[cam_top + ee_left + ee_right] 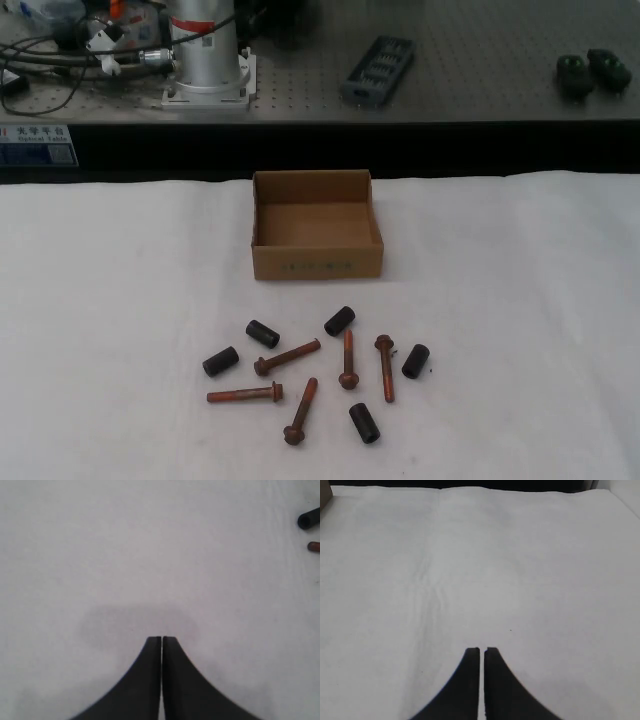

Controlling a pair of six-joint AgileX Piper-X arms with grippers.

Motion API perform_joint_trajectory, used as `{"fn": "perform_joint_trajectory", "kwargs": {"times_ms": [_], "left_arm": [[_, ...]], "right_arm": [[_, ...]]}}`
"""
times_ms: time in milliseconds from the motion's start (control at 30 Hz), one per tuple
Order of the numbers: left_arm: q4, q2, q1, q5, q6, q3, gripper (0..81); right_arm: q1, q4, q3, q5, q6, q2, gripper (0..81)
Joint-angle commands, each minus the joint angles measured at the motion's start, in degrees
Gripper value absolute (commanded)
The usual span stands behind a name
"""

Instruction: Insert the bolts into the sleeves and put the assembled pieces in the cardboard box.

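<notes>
The left gripper [161,639] and right gripper [482,650] each have jaws pressed together.

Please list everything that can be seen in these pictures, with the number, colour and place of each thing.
box: one, brown cardboard, open, mid-cloth.
bolts: five, rust-coloured, loose on the near side of the box.
sleeves: five, black, scattered among the bolts.
cloth: one, white, over the bench.
table: one, grey, perforated, behind the cloth.
tray: one, dark, on the table.
cylinder: one, silver, on the table.
dark objects: two, table's far right.
left gripper: black, shut, over cloth.
right gripper: black, shut, over cloth.
</notes>
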Motion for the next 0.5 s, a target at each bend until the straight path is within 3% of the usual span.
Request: {"fn": "perform_joint_trajectory", "kwargs": {"times_ms": [0, 300, 467], "left_arm": [[7.8, 0.0, 0.1, -0.3, 0.5, 2.1, 0.6], [5.9, 0.0, 0.1, -1.7, 0.4, 2.1, 0.6], [5.6, 0.0, 0.1, 0.0, -2.1, 2.1, 0.6]], "right_arm": [[-0.2, -0.2, -0.6, -0.3, 0.1, -0.1, 3.7], [-0.2, -0.8, -0.6, -0.3, 0.1, -0.1, 3.7], [-0.2, -8.3, -0.6, -0.4, 0.1, -0.1, 3.7]]}}
